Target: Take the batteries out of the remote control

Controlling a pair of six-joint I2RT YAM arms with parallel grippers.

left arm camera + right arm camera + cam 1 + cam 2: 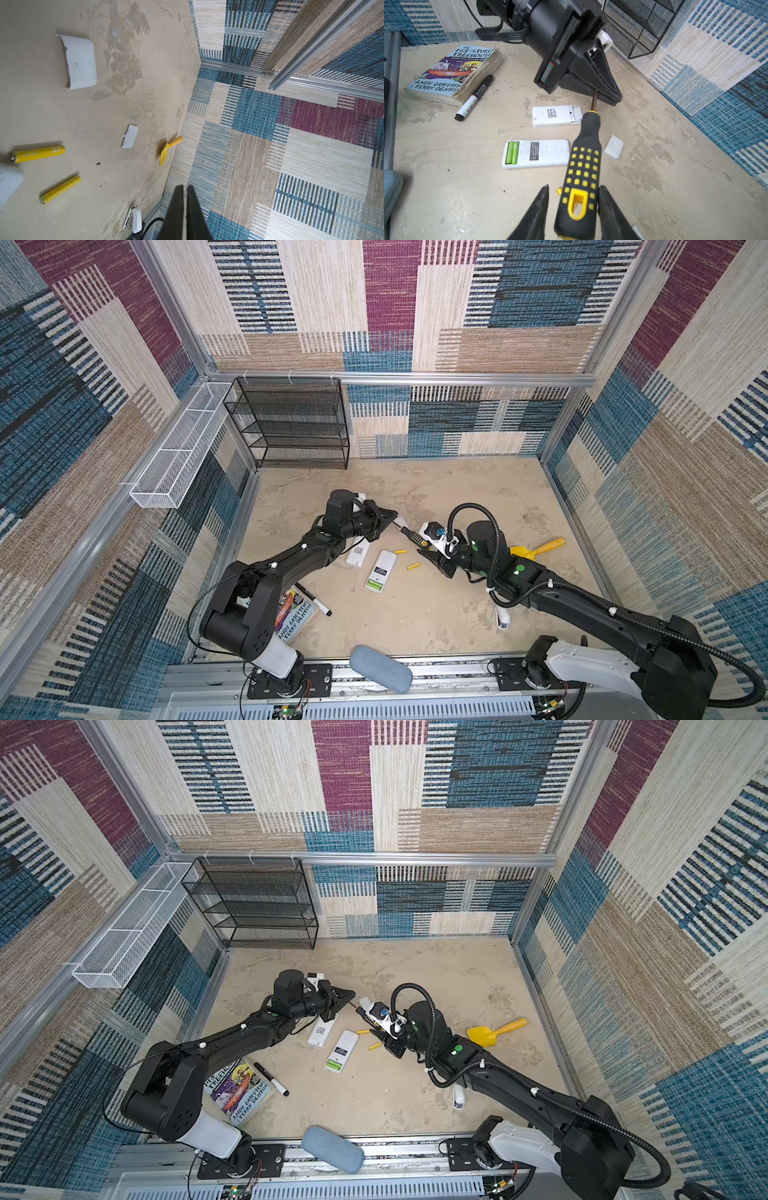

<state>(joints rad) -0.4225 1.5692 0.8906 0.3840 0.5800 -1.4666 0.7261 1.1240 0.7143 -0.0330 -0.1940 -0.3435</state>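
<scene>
A white remote control [381, 570] lies back up in both top views, its compartment open with two yellow-green batteries [512, 152] inside. Two yellow batteries [400, 551] [413, 566] lie loose on the table beside it. A second white remote [556, 115] lies further back with its compartment empty. A black-and-yellow screwdriver [583, 166] hangs above the table. My left gripper [394, 515] is shut on its metal shaft. My right gripper [574, 187] stands open around the handle: one finger touches it and a gap shows at the other.
Two white battery covers [80, 62] [129, 136] lie on the table. A yellow shovel [536, 549] lies by the right wall. A book [293, 614] and a marker [318, 601] are at front left. A black mesh rack [291, 423] stands at the back.
</scene>
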